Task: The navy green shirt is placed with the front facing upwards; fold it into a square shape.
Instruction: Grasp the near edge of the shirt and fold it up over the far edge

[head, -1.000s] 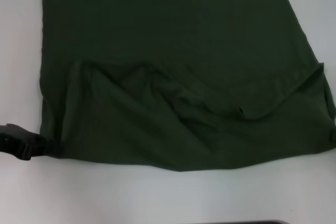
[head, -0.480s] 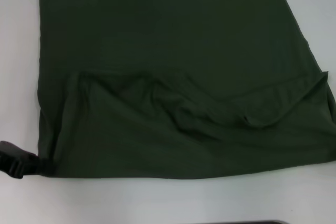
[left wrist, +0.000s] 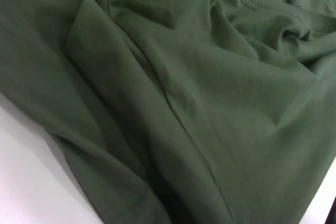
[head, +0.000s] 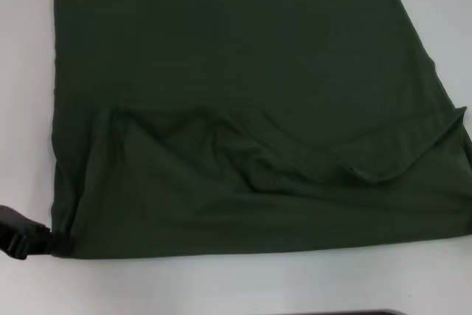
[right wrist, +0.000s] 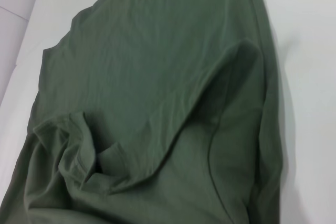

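Olive cotton, the navy green shirt lies plain side up across the table, soft and limp; we note the left gripper at its 8 o'clock corner, fingers closed on it, and judge hemmed corners the best hold.

Soft, even overhead light leaves faint shadows in the folds of the navy green shirt, slightly blurred throughout.

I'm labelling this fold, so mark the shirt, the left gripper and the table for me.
navy green shirt (head: 243,57), head view, flat upper panel.
left gripper (head: 22,235), head view, black body at the shirt's near-left corner.
table (head: 221,285), head view, bare near strip.
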Controlling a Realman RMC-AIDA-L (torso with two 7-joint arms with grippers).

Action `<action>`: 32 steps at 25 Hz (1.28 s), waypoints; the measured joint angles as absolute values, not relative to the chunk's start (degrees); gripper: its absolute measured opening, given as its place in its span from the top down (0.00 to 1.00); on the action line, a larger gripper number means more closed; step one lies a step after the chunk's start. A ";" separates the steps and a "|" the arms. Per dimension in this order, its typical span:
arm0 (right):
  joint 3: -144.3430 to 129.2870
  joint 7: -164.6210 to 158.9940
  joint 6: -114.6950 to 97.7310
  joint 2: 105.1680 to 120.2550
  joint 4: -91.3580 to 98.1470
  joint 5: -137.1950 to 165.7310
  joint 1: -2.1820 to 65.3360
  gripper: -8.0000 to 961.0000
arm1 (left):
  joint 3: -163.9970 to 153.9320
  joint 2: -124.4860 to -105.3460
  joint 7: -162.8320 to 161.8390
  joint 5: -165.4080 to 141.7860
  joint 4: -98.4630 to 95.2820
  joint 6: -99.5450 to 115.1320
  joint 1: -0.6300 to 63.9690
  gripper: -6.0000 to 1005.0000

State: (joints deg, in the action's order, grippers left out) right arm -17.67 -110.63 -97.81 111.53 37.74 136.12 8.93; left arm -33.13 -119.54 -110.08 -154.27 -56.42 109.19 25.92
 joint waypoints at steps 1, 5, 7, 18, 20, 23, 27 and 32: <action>-17.66 -110.59 -97.82 111.55 37.74 136.08 8.94 0.96 | -33.13 -119.53 -109.92 -154.26 -56.42 109.21 25.96 0.97; -17.56 -110.40 -98.07 111.58 37.76 135.85 9.49 0.96 | -33.11 -119.52 -109.24 -153.70 -56.42 109.22 26.26 0.97; -16.91 -110.19 -98.62 111.57 37.78 135.71 9.94 0.96 | -32.30 -119.44 -108.60 -152.55 -56.42 109.14 26.50 0.97; -12.01 -109.97 -102.19 110.06 37.96 135.61 13.03 0.96 | -24.27 -117.88 -105.64 -147.66 -56.44 110.38 27.27 0.97; -11.96 -110.47 -102.40 109.82 38.15 135.60 13.81 0.96 | -23.55 -117.61 -105.62 -147.04 -56.50 110.55 27.48 0.97; -11.78 -111.64 -102.76 109.69 39.24 135.54 15.32 0.96 | -22.45 -117.27 -105.56 -145.95 -56.77 110.64 27.73 0.97; -11.42 -113.56 -102.99 109.45 41.33 135.52 18.37 0.96 | -21.76 -116.66 -105.36 -142.77 -56.94 110.21 28.22 0.97; -11.33 -115.79 -103.22 108.61 42.44 135.52 22.08 0.96 | -20.59 -116.46 -105.54 -142.10 -56.95 109.17 29.70 0.97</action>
State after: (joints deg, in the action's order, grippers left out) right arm -11.34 -115.79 -103.22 108.61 42.44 135.52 22.08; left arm -20.59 -116.46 -105.54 -142.10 -56.95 109.17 29.70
